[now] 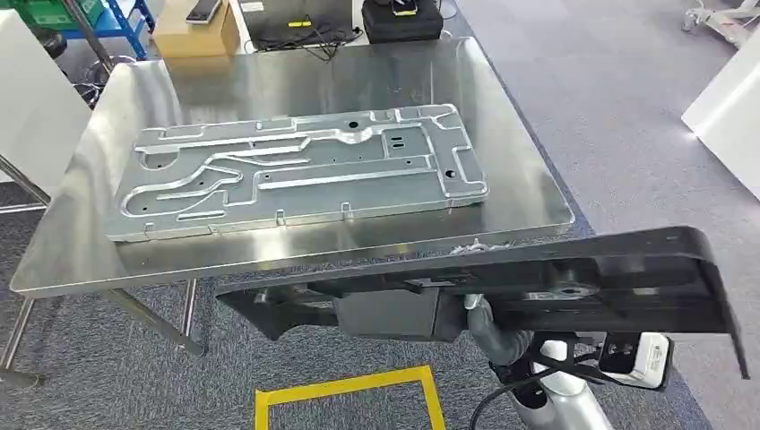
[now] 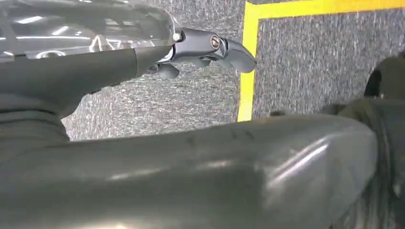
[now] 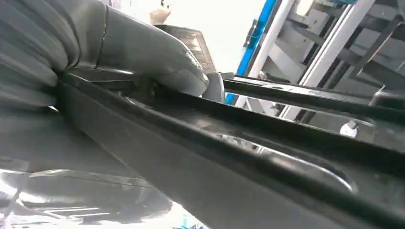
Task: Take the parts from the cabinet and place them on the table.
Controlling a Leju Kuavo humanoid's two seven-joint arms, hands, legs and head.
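A silver stamped metal part (image 1: 296, 170) lies flat on the steel table (image 1: 269, 81), near the table's middle. A second part of a different kind (image 1: 609, 269), black and ribbed, hangs tilted just off the table's front edge, low on the right. My right hand (image 1: 488, 327) grips it from beneath; in the right wrist view the thumb (image 3: 157, 52) presses onto the part's rim (image 3: 248, 143). My left hand (image 2: 210, 47) hangs over the grey carpet, fingers apart and holding nothing.
A cardboard box (image 1: 197, 31) and a black case (image 1: 399, 18) stand at the table's far edge. Yellow tape (image 1: 349, 399) marks a square on the carpet in front of the table. A white unit (image 1: 726, 107) stands to the right, a blue rack (image 1: 116, 18) at the far left.
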